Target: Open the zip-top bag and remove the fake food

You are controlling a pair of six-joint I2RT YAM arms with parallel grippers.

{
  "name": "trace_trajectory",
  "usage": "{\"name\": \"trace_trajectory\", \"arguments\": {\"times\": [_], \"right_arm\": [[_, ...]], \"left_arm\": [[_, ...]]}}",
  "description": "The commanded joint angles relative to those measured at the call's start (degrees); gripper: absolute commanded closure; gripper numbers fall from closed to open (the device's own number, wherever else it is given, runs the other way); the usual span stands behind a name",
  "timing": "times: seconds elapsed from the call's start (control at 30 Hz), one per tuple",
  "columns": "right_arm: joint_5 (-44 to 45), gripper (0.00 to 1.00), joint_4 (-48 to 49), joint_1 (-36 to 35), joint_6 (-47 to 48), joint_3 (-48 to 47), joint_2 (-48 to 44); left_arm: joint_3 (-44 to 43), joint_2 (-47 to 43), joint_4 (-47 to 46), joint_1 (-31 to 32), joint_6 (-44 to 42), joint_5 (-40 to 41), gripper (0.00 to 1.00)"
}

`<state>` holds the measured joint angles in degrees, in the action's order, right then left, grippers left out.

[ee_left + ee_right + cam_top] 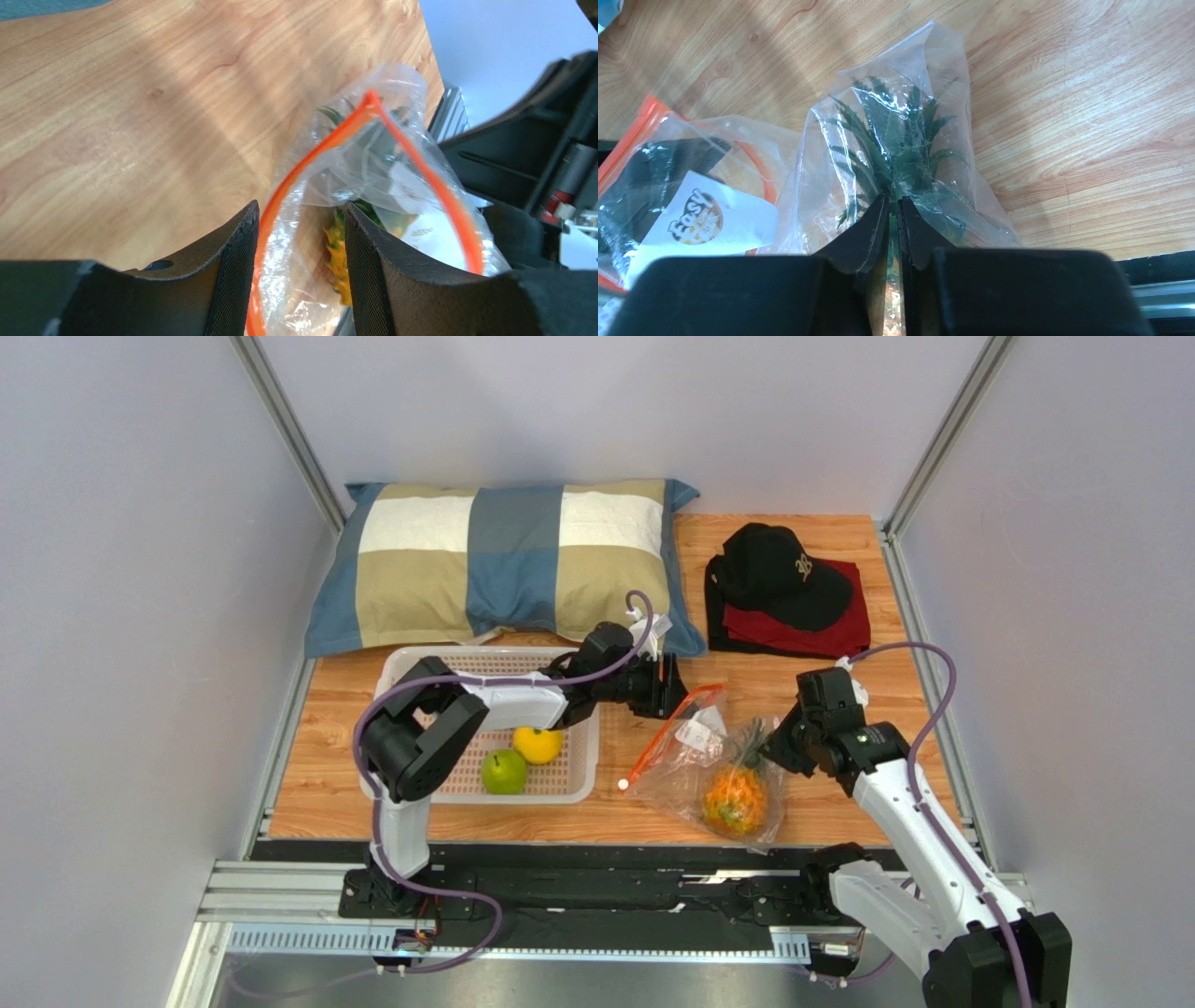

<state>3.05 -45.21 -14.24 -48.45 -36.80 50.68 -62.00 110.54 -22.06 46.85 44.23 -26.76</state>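
Wooden table (pixel 330 798) has a checked pillow (pixel 505 560) and a black cap (pixel 779 567) at the back, and a white basket (pixel 582 756) nearer, where a yellow fruit (pixel 536 744) and a green apple (pixel 504 772) sit. Just beside the basket, on its right, lies the zip-top bag (pixel 694 756) with its mouth open and the little pineapple (pixel 735 801) inside. The left gripper (pixel 300 208) is at the bag's mouth with its fingers apart and the orange zip strip (pixel 368 103) loose between them, while the right gripper (pixel 892 199) pinches the plastic by the pineapple's green leaves, its fingers almost together.
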Motion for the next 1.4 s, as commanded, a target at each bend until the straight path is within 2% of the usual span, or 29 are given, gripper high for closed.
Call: {"name": "trace_trajectory", "arguments": {"times": [0.0,0.1,0.13,0.2,0.23,0.3,0.33,0.43,0.6,0.73,0.87,0.97,1.0,1.1,1.2,1.37], "right_arm": [[-0.2,0.82,1.2,-0.4,3.9,-4.1,0.4],[1.4,0.73,-1.6,-0.4,6.0,-6.4,0.6],[2.4,0.67,-2.5,-0.4,6.3,-7.1,0.1],[6.2,0.60,-5.1,-0.3,6.3,-7.3,-0.7],[7.4,0.52,-5.8,-0.3,6.1,-6.8,-1.1],[9.5,0.47,-6.1,1.0,5.3,-5.7,-3.2],[9.2,0.47,-6.1,1.9,4.4,-5.0,-3.9],[8.1,0.48,-6.4,4.0,2.1,-2.5,-7.4],[6.8,0.51,-7.4,4.0,0.4,0.2,-8.1],[3.9,0.56,-6.9,4.0,-2.4,3.5,-7.3],[4.6,0.58,-6.6,4.0,-3.5,5.6,-6.6],[3.3,0.59,-6.3,4.0,-4.2,6.6,-5.2],[2.0,0.59,-5.6,4.0,-4.7,7.1,-4.9],[-2.0,0.63,-2.7,4.0,-6.7,9.3,-4.8],[-4.5,0.73,-0.7,3.9,-9.7,11.1,-6.9],[-6.7,0.96,-0.1,3.9,-13.2,12.6,-9.5]], "left_arm": [[-1.3,-7.9,7.3,1.4,-7.6,2.2,0.47],[2.4,-11.1,8.0,1.4,-7.9,0.2,0.55],[3.2,-12.4,8.1,1.5,-7.8,-0.4,0.61],[5.2,-13.3,8.1,1.7,-7.5,-3.1,0.65],[5.7,-13.9,8.1,1.8,-6.9,-4.0,0.71],[7.3,-14.6,7.9,2.6,-6.5,-5.8,0.77],[7.8,-15.6,8.1,3.0,-6.4,-5.8,0.81],[9.6,-18.2,10.5,4.5,-6.5,-3.6,0.87],[11.8,-19.3,10.6,5.5,-4.6,-5.5,0.88],[13.5,-17.1,4.9,6.2,-0.9,-8.1,0.78],[12.3,-12.4,-1.8,8.2,2.5,-11.8,0.69],[10.8,-8.7,-5.7,9.2,5.0,-13.3,0.56],[10.3,-7.1,-7.0,9.5,6.4,-13.8,0.47],[9.0,-4.4,-10.8,10.1,9.1,-14.9,0.30],[9.1,-2.6,-14.5,10.2,12.1,-14.5,0.03],[9.2,-1.6,-15.6,10.4,13.5,-11.6,0.01]]}}
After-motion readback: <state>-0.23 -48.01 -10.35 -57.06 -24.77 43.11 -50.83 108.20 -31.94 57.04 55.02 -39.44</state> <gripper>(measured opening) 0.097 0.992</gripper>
